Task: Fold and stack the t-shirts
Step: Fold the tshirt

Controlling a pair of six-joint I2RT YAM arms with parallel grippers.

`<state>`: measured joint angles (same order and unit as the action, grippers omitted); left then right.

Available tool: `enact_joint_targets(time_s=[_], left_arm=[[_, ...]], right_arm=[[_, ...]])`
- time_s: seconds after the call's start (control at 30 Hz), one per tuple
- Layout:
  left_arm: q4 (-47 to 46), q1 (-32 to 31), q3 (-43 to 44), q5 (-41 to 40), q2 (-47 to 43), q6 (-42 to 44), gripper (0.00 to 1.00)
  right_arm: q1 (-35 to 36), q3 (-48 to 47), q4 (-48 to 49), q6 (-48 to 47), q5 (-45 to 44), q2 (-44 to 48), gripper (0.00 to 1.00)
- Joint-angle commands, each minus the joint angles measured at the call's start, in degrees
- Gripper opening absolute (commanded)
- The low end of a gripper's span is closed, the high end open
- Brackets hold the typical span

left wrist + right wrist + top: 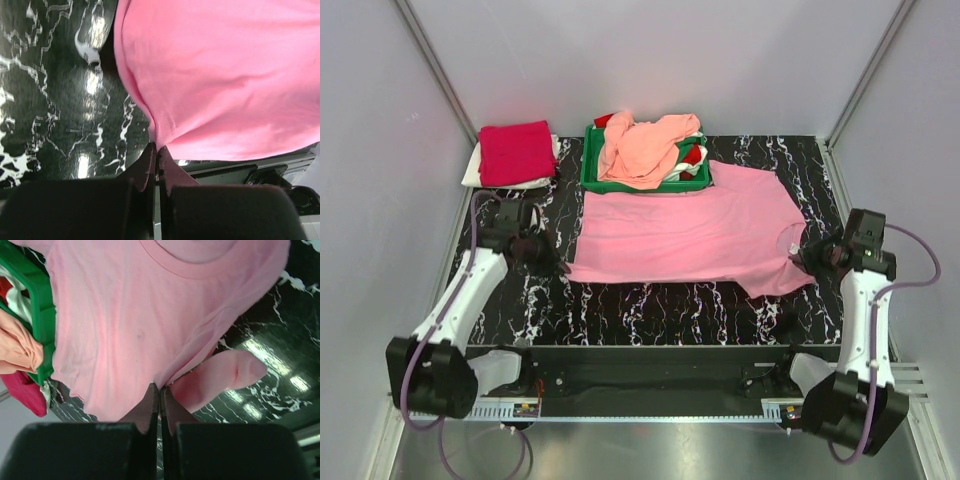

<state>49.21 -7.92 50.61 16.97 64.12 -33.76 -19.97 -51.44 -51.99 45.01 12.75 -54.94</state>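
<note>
Our left fingers [150,161] and right fingers [152,401] clamp the pink t-shirt [690,228] mid-frame; we judge it soft, light, best pinched at corners.

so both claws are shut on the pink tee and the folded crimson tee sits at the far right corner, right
Not quite: the folded crimson tee sits at the far left corner, as the top external view shows. The rest holds: the left claw and the right claw are both shut on the pink tee.
</note>
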Motion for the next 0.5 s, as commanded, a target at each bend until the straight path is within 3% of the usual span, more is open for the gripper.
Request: enact_joint_targets(time_s=[0.0,0.17,0.47], left_arm=[[-2.3,0.2,7.6,0.9,6.3,2.6,0.00],[-1.6,0.2,16.7,1.1,18.6,4.7,0.00],[-2.0,0.2,21.4,0.5,31.8,5.8,0.00]], right_arm=[[0.2,-3.8,7.2,0.3,1.0,-4.5,0.00],[0.2,-6.5,11.8,0.2,2.1,-13.2,0.00],[0.2,-11.4,16.1,-1.2,4.5,-25.4,0.00]])
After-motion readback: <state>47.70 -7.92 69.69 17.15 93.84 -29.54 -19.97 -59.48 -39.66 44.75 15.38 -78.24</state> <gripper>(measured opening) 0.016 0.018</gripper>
